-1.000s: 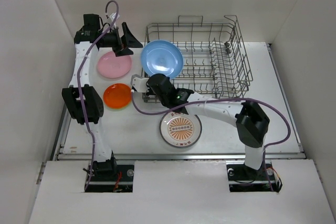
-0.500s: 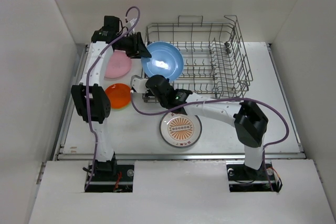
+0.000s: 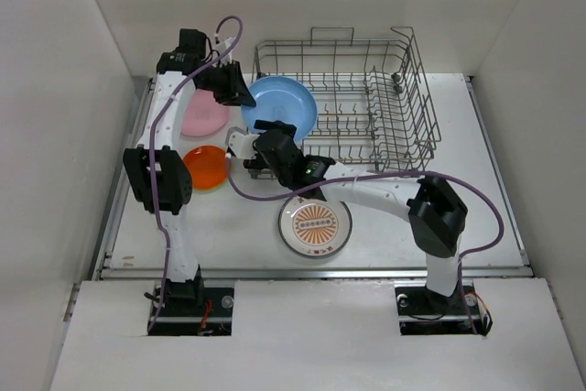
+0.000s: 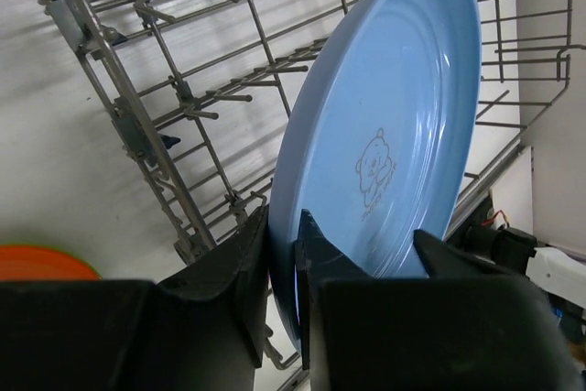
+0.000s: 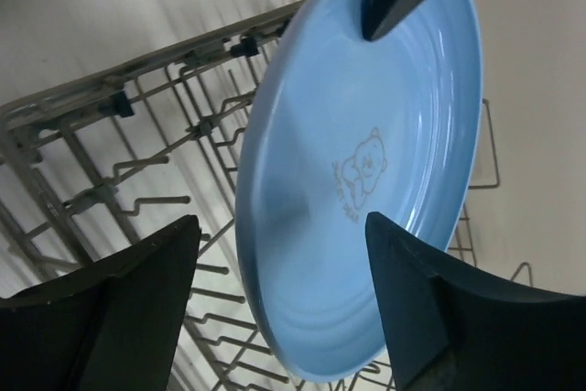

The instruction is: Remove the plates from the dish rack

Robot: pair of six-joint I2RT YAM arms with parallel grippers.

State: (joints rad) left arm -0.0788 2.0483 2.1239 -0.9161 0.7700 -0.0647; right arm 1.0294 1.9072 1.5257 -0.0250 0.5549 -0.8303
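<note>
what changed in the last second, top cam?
The left gripper swung right from beside the pink plate to the blue plate and clamped its rim. The right gripper sits by the plate's lower edge, jaws open. The blue plate barely shifted; pink plate, orange plate, sunburst plate and dish rack stayed put.

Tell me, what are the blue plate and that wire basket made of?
The blue plate looks like glossy plastic or melamine: it has a thin rim, a smooth sheen and a printed bear, though glazed ceramic is possible. The dish rack looks like bare grey metal wire, thin and dully shiny.
</note>
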